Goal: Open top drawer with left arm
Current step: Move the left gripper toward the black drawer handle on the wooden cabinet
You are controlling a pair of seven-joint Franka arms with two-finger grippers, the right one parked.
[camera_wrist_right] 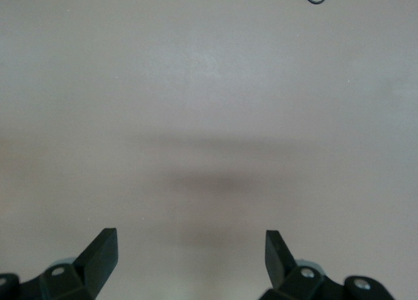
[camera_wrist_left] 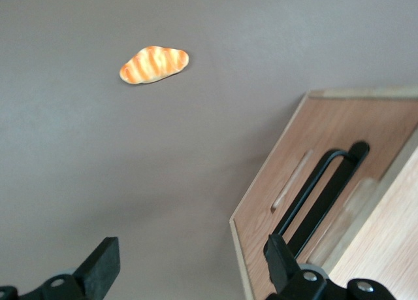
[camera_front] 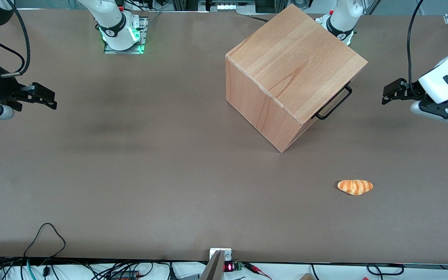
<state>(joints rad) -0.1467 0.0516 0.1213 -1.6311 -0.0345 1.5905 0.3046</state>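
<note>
Front view: top drawer point(camera_front: 335, 102) shut, nothing gripped yet.

Its black bar handle point(camera_front: 333, 103) ran along the cabinet point(camera_front: 292, 74) face turned toward the working arm's end of the worktop point(camera_front: 130, 175). The left arm's gripper point(camera_front: 388, 94) hovered level with that handle, well apart from it, fingers point(camera_wrist_left: 104, 264) spread wide and empty, the bread roll point(camera_front: 355, 186) lying nearer the camera.

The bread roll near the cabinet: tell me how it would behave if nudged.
The bread roll looks small and light, so it would probably slide easily on the smooth table. Its rounded, elongated form may let it rock or spin. The open pincer hangs by the top drawer handle, away from it.
</note>
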